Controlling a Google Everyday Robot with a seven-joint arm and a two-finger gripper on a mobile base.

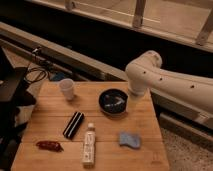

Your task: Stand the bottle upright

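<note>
The bottle point(89, 144) lies on its side on the wooden table point(145, 120), near the front edge. It is slim and clear, with a pale label, and its white cap points away from me. My white arm point(150, 70) bends over the table's far right corner, behind the black bowl. The gripper itself hangs open above the table. The arm stays well back from the bottle.
A flat black bar point(73, 124) lies just left of the bottle. A white paper cup point(66, 88) stands at the back left and a black bowl point(113, 101) at the back middle. A blue sponge point(129, 139) lies right of the bottle. A red packet point(49, 145) lies at the front left.
</note>
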